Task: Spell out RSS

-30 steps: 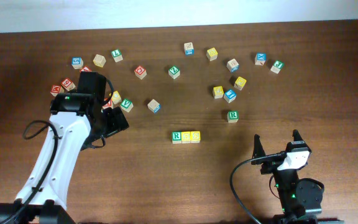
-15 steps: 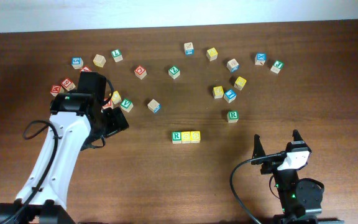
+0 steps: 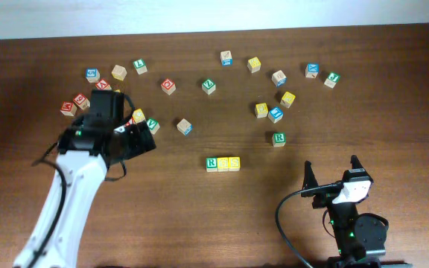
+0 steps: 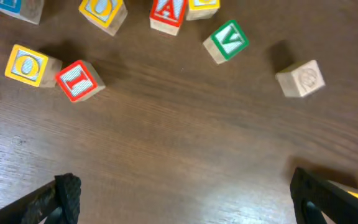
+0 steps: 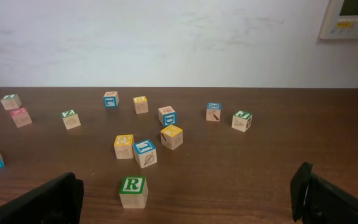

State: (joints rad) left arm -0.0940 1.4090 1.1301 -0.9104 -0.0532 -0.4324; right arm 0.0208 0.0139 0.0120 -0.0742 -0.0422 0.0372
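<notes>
While I watch the overhead feed, the row of three small wooden letter cubes [image 3: 223, 163] lies near the middle of the dark brown wooden table [image 3: 199, 223]. A green-lettered R cube [image 3: 211, 163] forms the row's left end and touches two yellow-faced cubes [image 3: 234, 163], whose letters I cannot read.

My left claw [image 3: 141, 138] hangs well to the left of the row and a little farther back. Its fingers [image 4: 64, 196] are spread wide with nothing between them. On that same side of the row, its wrist camera shows a green V cube [image 4: 227, 42], a plain pale wooden cube [image 4: 300, 79] and a red I cube [image 4: 79, 81].

My right claw [image 3: 331, 168] sits to the right of the row and nearer the front edge, also gaping wide and empty. A second green R cube [image 3: 278, 138] stands alone, behind the row and to its right.
</notes>
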